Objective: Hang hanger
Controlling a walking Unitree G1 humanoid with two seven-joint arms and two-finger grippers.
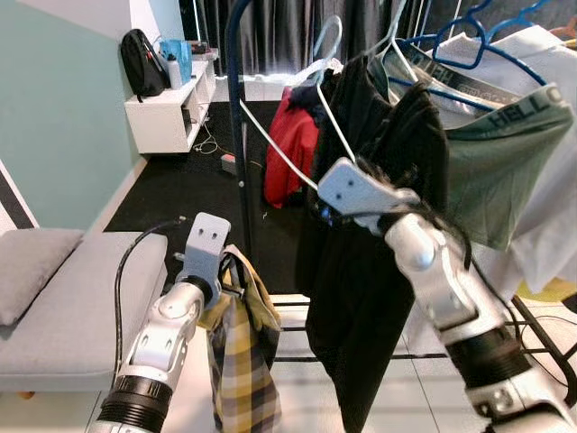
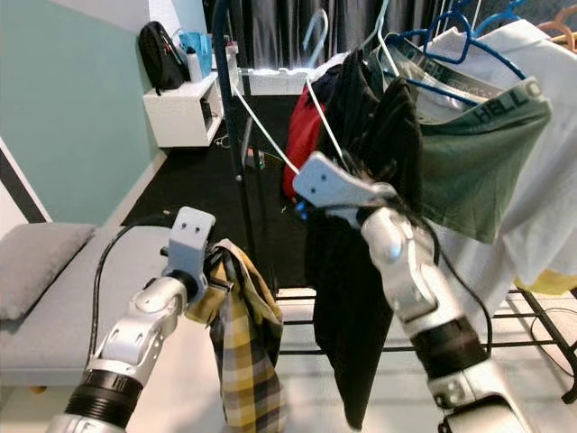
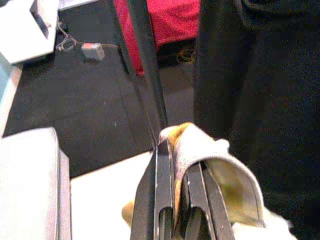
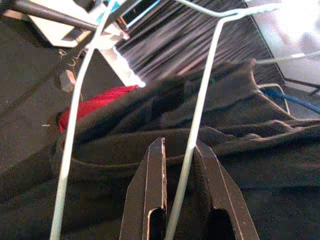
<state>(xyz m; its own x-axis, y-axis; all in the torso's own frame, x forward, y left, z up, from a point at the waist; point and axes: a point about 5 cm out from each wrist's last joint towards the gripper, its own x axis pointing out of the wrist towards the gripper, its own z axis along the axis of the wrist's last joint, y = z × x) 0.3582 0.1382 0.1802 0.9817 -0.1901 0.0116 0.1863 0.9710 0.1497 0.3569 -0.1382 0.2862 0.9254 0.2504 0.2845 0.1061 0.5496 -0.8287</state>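
Right pincer (image 4: 180, 200) is clenched on the thin wire of a white hanger (image 1: 288, 161), which is empty and sits raised among the clothes on the rack (image 1: 236, 108). Left pincer (image 3: 180, 200) is lower, beside the rack's upright pole, clamped on a yellow plaid cloth (image 2: 239, 361) that hangs down from it.

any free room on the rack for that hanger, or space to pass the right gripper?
Crowded on the robot's right: black garment, green garment and blue hangers overlap. Freer gap between rack post and red garment. Right gripper pinches white hanger; left gripper holds plaid cloth.
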